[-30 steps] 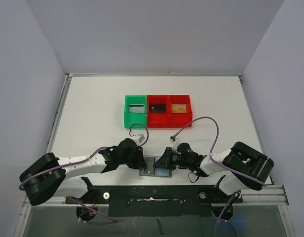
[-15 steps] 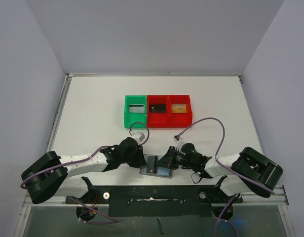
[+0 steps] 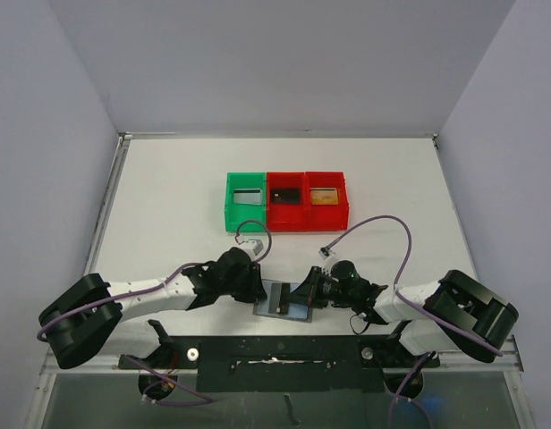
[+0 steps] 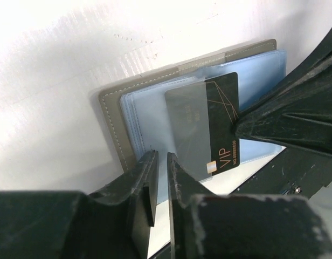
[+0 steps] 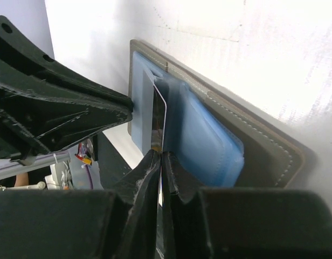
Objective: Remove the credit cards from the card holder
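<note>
The right gripper point(image 5: 161, 155), fingers pinching the thin black plastic card point(image 4: 222, 121), has drawn back rightward. The card now sticks about halfway out of a bluish pocket of the flat grey folding wallet point(image 4: 109, 116), which lies at the white table's point(image 4: 74, 54) near edge. The left gripper point(image 4: 161, 162), fingers nearly together, sits at the wallet's edge, so extraction looks well underway.

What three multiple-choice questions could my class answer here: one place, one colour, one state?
1. Where is the card holder? A far-right corner; B near edge of the table, between left gripper and right gripper; C far-left corner.
2. The leftmost bin's colour? A red; B green; C blue.
3. The black card is: A fully tucked in; B loose on the table; C partly out, pinched by the right gripper.
Answers: B, top view shows it between the fingertips; B, its walls are green; C, wrist views show it partly out.
</note>
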`<state>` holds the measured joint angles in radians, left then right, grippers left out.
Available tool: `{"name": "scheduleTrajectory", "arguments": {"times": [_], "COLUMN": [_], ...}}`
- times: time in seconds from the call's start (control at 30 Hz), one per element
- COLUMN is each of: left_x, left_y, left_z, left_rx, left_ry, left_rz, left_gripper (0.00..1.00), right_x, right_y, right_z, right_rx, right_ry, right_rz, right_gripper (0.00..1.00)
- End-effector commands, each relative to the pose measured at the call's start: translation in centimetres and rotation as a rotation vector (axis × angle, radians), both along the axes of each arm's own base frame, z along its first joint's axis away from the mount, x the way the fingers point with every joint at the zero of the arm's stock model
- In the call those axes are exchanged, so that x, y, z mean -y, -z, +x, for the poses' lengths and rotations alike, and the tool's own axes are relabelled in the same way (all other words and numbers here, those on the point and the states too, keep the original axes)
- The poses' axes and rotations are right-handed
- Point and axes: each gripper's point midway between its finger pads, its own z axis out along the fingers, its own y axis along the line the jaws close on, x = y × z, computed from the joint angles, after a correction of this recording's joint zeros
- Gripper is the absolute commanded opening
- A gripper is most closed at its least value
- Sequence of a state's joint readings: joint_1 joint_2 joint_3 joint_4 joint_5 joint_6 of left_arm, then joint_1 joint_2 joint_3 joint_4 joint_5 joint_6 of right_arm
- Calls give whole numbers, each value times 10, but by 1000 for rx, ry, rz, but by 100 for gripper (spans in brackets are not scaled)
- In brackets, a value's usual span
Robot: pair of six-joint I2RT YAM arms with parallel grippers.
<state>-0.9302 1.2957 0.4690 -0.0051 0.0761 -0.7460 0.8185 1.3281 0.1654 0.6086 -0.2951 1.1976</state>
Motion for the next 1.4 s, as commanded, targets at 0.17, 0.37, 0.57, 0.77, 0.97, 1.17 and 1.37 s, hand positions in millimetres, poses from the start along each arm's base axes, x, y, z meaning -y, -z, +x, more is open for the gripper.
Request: {"name": "scheduleTrajectory", "arguments": {"times": [0.17, 0.37, 0.57, 0.77, 0.97, 1.17, 1.37], "left_x": [34, 22, 1, -5, -5, -5, 0], "left_y": [-51, -6, 21, 27, 24, 21, 18], "left_z": [11, -1, -9, -12, -10, -10, -12], "left_rx": [81, -15, -63, -68, -64, -57, -63], "left_ry": [61, 74, 51, 36, 33, 27, 50], "left_rz": [-160, -44, 68, 79, 78, 75, 48], "left_gripper": [22, 8, 0, 0, 0, 0, 0], "right_x": [-1, -3, -5, -8, -15, -1, 10], "right_y": [5, 4, -2, 2, -12, -12, -9], "right_z": [11, 13, 14, 14, 21, 17, 17], "right_rx": [-4, -1, 7, -2, 40, 61, 73], "right_ry": [36, 35, 53, 56, 101, 127, 156], "right_rz": [-33, -33, 10, 19, 107, 92, 45], "right_gripper": [6, 7, 20, 29, 18, 4, 17]}}
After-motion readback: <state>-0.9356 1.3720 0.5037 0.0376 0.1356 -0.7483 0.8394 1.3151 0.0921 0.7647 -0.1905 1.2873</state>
